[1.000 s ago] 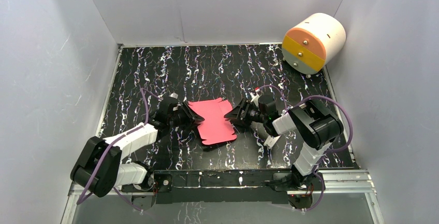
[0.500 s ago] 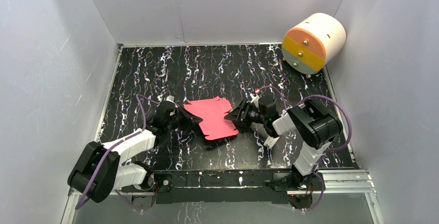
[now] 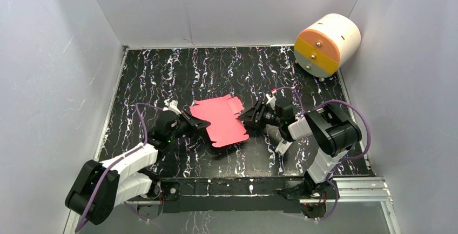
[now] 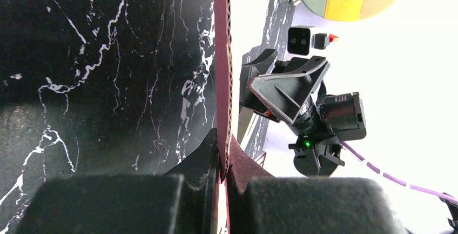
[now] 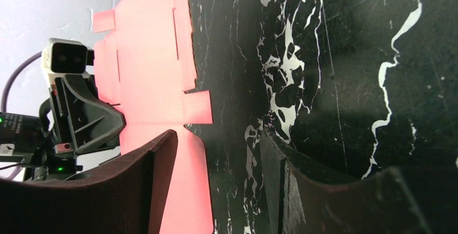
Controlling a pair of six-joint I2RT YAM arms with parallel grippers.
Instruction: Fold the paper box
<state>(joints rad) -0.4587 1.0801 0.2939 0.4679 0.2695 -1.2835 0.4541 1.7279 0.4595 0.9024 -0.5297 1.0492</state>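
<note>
paper box (image 3: 220, 121): flat pink-red sheet

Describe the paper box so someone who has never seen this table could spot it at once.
Start from the black, white-veined table; near its middle, between the left gripper and the right gripper, is the paper box, a pink-red sheet of card with notched edges, not yet folded. It is the only pink thing there, unlike the white-and-orange cylinder in the far right corner.
</note>
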